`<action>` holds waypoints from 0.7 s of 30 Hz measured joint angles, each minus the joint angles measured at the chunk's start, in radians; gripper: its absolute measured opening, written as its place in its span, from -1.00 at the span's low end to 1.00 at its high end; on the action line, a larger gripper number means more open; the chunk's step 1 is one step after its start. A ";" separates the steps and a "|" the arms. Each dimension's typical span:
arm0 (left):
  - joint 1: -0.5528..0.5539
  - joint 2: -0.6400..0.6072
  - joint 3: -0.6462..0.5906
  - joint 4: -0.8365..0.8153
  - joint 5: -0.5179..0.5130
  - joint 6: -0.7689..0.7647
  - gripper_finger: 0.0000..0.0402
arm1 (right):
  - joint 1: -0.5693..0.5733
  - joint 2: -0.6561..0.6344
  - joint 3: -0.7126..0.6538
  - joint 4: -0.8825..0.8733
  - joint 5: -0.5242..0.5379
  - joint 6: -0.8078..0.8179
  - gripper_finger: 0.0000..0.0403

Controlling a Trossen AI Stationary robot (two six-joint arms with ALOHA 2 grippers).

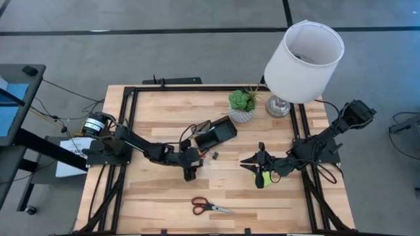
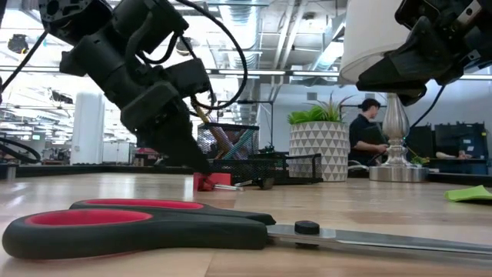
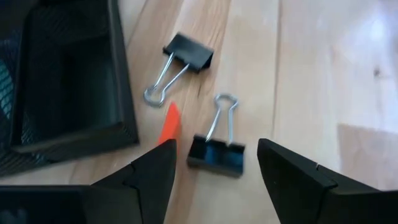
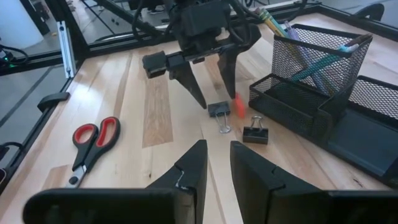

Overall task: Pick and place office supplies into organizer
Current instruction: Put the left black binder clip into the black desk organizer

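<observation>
My left tool (image 3: 214, 171) hangs half open over a binder clip (image 3: 217, 152) at the organizer's (image 1: 216, 134) 6 o'clock; closing off-centre could flick it away. My right tool (image 4: 216, 165) waits, nearly closed.

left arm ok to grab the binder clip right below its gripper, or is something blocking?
Probably yes. The left gripper is open, its fingers straddling the nearer binder clip on bare wood. The organizer and second binder clip sit off to the side, clear of it.
</observation>
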 joint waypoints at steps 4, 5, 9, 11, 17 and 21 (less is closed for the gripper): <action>0.000 0.009 0.001 0.029 0.002 -0.001 0.10 | 0.000 0.000 0.000 0.000 0.000 0.000 -0.68; 0.000 0.016 0.001 0.027 0.003 -0.006 0.10 | 0.000 0.000 0.000 0.000 0.000 0.000 -0.68; 0.000 0.066 -0.001 0.052 0.023 -0.024 0.10 | 0.000 0.000 0.000 0.000 0.000 0.000 -0.68; -0.001 0.084 0.003 0.062 0.013 -0.023 0.10 | 0.000 0.000 0.000 -0.003 0.000 0.000 -0.68; -0.008 0.105 0.004 0.079 0.004 -0.046 0.09 | 0.000 0.000 0.000 -0.008 0.000 0.000 -0.68; -0.025 0.107 0.004 0.078 -0.006 -0.047 -0.02 | 0.000 0.000 0.000 -0.015 0.000 0.000 -0.68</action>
